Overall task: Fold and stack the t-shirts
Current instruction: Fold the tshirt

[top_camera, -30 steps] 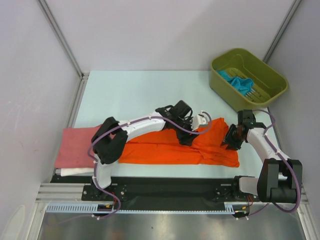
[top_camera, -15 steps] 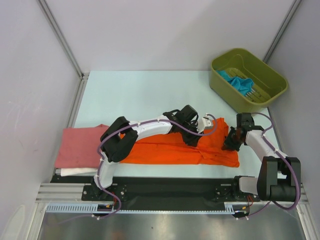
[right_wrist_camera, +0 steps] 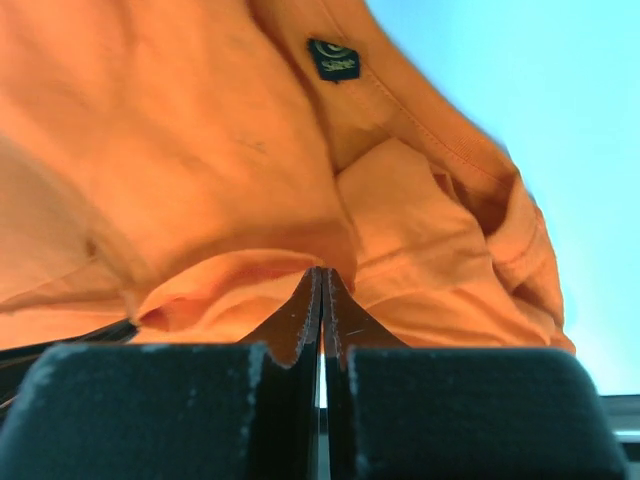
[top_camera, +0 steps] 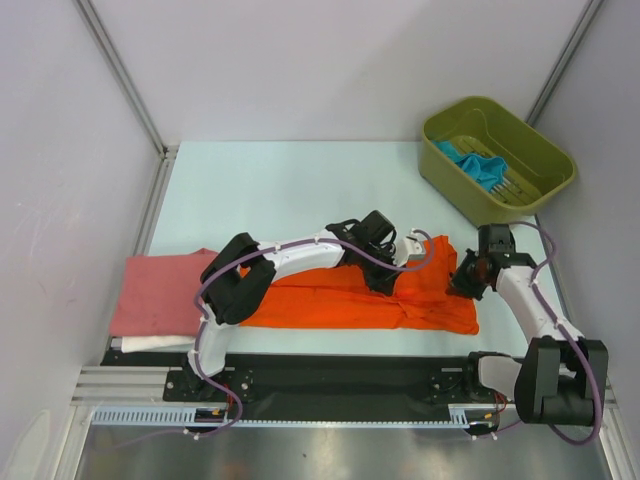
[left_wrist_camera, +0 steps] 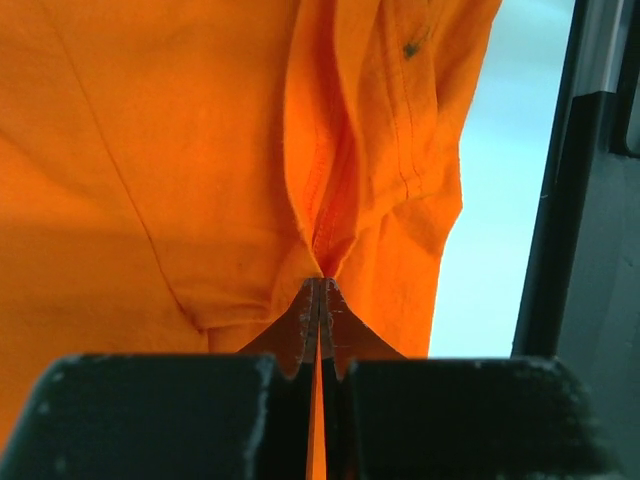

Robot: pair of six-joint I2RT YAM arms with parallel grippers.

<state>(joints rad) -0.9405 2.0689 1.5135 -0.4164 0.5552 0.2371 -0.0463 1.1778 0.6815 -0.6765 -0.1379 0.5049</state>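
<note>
An orange t-shirt (top_camera: pixel 340 300) lies spread in a long band across the lower middle of the overhead view, on the pale desk (top_camera: pixel 280 190), its right end bunched and wrinkled. The left arm (top_camera: pixel 290 255) stretches from the lower left over the shirt, and the left jaws come down on the cloth right of centre. In the left wrist view the shirt (left_wrist_camera: pixel 150 180) fills most of the frame, and the left jaws are pressed together on a raised fold of it, with a ridge of fabric and a stitched seam running up from the tips. The right arm (top_camera: pixel 525 295) rises from the lower right corner and bends in towards the shirt's right end, where the right jaws meet the cloth at its upper right edge. In the right wrist view the right jaws are also pressed together, pinching a puckered fold of the orange shirt (right_wrist_camera: pixel 200 150). Its collar, with a small dark label (right_wrist_camera: pixel 333 58), lies towards the top of that frame. At the left of the overhead view a folded pink t-shirt (top_camera: pixel 155 290) lies flat, touching the left end of the orange one. A strip of a white t-shirt (top_camera: pixel 150 343) shows under its lower edge. In the upper right, an olive-green bin (top_camera: pixel 455 192) sits on the desk close to the orange shirt, with a crumpled teal-blue t-shirt (top_camera: pixel 478 165) inside it.
</note>
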